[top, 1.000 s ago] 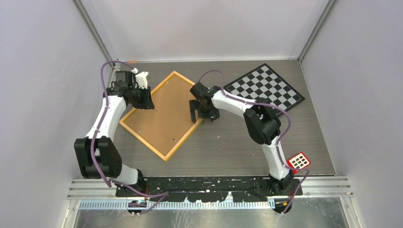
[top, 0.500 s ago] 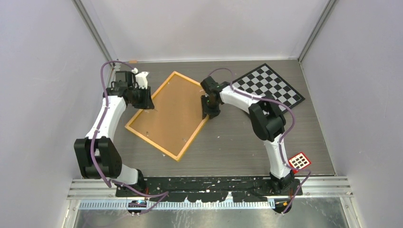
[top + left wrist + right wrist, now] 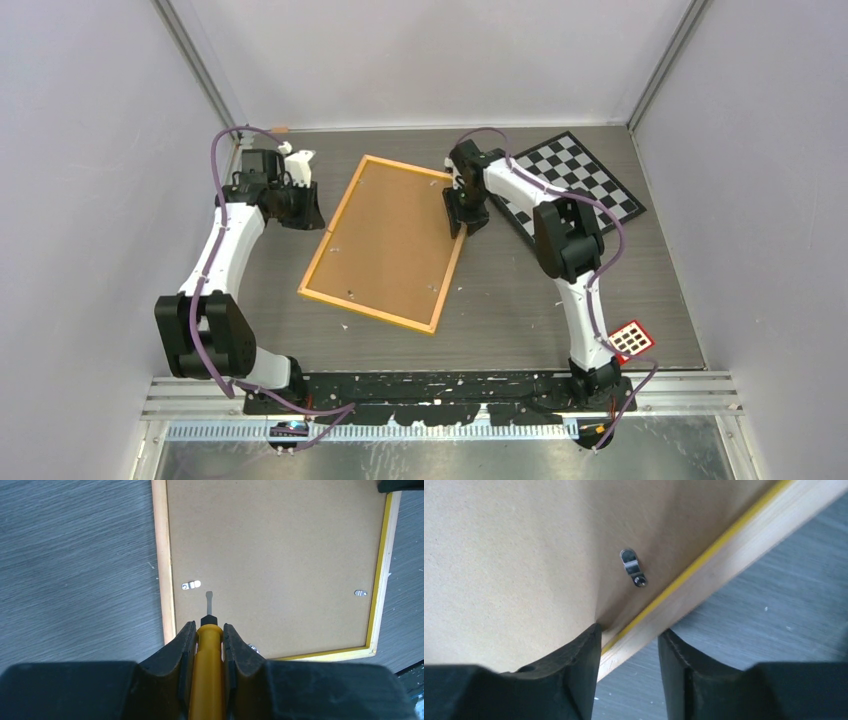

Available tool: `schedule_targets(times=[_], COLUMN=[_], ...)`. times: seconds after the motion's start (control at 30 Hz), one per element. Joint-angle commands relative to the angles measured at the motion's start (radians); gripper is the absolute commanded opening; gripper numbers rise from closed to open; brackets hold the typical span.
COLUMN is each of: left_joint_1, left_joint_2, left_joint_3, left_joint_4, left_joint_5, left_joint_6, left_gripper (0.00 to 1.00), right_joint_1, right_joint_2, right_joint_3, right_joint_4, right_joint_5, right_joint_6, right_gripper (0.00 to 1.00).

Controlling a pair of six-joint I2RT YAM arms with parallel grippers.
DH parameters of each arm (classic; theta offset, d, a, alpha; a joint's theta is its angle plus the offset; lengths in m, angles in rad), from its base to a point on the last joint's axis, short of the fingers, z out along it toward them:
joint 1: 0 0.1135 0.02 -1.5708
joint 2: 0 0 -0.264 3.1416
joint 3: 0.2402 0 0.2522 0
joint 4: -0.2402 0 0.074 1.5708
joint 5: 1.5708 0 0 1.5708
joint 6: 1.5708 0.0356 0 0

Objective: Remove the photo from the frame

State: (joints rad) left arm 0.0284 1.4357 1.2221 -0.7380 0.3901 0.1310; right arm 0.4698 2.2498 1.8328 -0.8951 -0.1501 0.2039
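One screwdriver [image 3: 208, 647], tip over frame [image 3: 275, 545] back, seemingly clear

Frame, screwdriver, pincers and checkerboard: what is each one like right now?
frame: lying face down, brown back up.
left pincer: shut on the screwdriver.
screwdriver: tip over the frame's back.
right pincer: open around the frame's edge.
checkerboard: lying flat.

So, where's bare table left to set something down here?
One bare patch is on the near side, between the frame and the right arm. Another lies right of that arm, between the checkerboard and the red tag. A narrower one sits between the left arm and the frame. It is crowded at the frame's far-right edge, where the right claw sits beside the checkerboard.
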Motion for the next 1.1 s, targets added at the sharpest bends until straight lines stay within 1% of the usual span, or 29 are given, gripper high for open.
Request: schedule_targets(times=[0.0, 0.03, 0.1, 0.2, 0.23, 0.27, 0.3, 0.37, 0.43, 0.53, 0.57, 0.67, 0.77, 0.83, 0.9, 1.07], left_joint_1=[0.007, 0.007, 0.007, 0.007, 0.007, 0.007, 0.007, 0.007, 0.007, 0.005, 0.005, -0.004, -0.018, -0.021, -0.059, -0.132], left_joint_2=[-0.032, -0.032, -0.034, -0.036, -0.038, -0.038, -0.038, -0.035, -0.030, -0.013, -0.007, 0.009, 0.023, 0.036, 0.051, 0.100], left_joint_3=[0.040, 0.041, 0.041, 0.036, 0.034, 0.033, 0.032, 0.035, 0.044, 0.069, 0.080, 0.101, 0.111, 0.119, 0.119, 0.118], left_joint_4=[0.011, 0.011, 0.016, 0.022, 0.023, 0.026, 0.027, 0.026, 0.020, -0.007, -0.017, -0.034, -0.040, -0.041, -0.042, -0.024], left_joint_5=[0.023, 0.024, 0.021, 0.020, 0.020, 0.020, 0.018, 0.015, 0.016, 0.032, 0.036, 0.034, 0.019, 0.006, -0.015, -0.118], left_joint_6=[0.024, 0.024, 0.021, 0.018, 0.015, 0.015, 0.017, 0.026, 0.046, 0.095, 0.108, 0.157, 0.197, 0.220, 0.249, 0.341], left_gripper=[0.00, 0.00, 0.00, 0.00, 0.00, 0.00, 0.00, 0.00, 0.00, 0.00, 0.00, 0.00, 0.00, 0.00, 0.00, 0.00], right_joint_1=[0.028, 0.033, 0.041, 0.051, 0.056, 0.062, 0.067, 0.070, 0.067, 0.053, 0.051, 0.048, 0.047, 0.046, 0.047, 0.047], right_joint_2=[0.050, 0.040, 0.015, -0.013, -0.017, -0.018, -0.018, -0.020, -0.030, -0.054, -0.060, -0.068, -0.066, -0.063, -0.069, -0.061], right_joint_3=[0.050, 0.029, -0.033, -0.134, -0.164, -0.183, -0.196, -0.206, -0.200, -0.178, -0.167, -0.147, -0.156, -0.167, -0.184, -0.193], right_joint_4=[-0.052, -0.052, -0.045, -0.020, -0.008, 0.000, 0.003, -0.001, -0.011, -0.028, -0.039, -0.062, -0.066, -0.068, -0.056, -0.032], right_joint_5=[-0.007, 0.003, 0.016, -0.007, -0.014, -0.011, -0.010, -0.005, 0.024, 0.059, 0.063, 0.070, 0.056, 0.042, 0.038, 0.027], right_joint_6=[-0.012, 0.016, 0.071, 0.122, 0.125, 0.121, 0.110, 0.085, 0.040, -0.040, -0.065, -0.127, -0.136, -0.110, -0.073, 0.011], right_gripper=[0.58, 0.62, 0.63, 0.63, 0.60, 0.55, 0.46, 0.35, 0.20, 0.04, 0.01, 0.01, 0.01, 0.00, 0.01, 0.01])
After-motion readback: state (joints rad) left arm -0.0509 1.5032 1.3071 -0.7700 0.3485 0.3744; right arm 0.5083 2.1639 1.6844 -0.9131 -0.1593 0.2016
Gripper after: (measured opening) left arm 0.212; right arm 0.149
